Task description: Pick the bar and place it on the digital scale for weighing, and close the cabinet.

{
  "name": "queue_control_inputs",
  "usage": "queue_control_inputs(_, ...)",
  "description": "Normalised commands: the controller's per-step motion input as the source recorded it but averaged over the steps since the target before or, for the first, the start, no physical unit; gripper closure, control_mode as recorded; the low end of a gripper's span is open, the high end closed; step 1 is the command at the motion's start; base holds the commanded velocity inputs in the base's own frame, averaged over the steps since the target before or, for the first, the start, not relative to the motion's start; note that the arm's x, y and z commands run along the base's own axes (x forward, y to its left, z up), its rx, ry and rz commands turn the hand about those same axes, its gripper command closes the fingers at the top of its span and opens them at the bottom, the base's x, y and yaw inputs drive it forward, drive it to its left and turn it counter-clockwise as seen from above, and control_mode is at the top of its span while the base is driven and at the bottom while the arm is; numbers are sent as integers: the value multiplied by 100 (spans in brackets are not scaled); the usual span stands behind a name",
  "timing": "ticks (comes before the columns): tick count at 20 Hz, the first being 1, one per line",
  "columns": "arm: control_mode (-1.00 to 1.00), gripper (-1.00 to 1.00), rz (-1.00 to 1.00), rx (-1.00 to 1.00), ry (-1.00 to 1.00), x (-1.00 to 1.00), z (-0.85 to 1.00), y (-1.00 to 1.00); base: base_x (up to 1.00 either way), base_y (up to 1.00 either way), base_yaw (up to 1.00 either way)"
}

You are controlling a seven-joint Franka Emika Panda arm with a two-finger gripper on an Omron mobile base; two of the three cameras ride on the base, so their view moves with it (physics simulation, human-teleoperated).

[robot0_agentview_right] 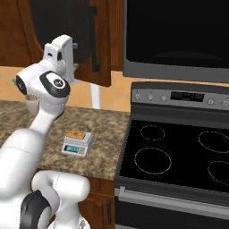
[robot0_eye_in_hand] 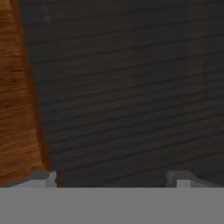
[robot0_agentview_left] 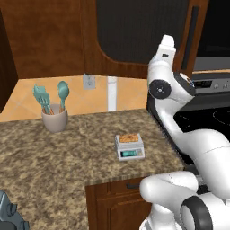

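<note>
Orange-tan bar [robot0_agentview_left: 129, 137] is seen lying flat on digital scale [robot0_agentview_left: 130, 147], w/ teal display facing front, set on granite tabletop [robot0_agentview_left: 54, 170] near its front edge, beside stove [robot0_agentview_right: 179, 156]. Cabinet [robot0_agentview_left: 134, 31] door is seen swung open above tabletop, dark ribbed panel [robot0_eye_in_hand: 131, 87] close in front of hand cam, wood frame at its left. Claw [robot0_eye_in_hand: 111, 178] is held up near door panel; tips [robot0_eye_in_hand: 43, 178] are seen set wide apart, nothing gripped btwn them. Utensil cup [robot0_agentview_left: 55, 117] w/ teal spatulas is noted at back left of tabletop.
</note>
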Motion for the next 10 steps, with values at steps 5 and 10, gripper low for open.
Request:
queue_control_inputs(5,-100,-100,9,3,20,56,0,-34,0,0,0)
queue_control_inputs(10,-100,-100,6,1,5,68,0,-17,0,0,0)
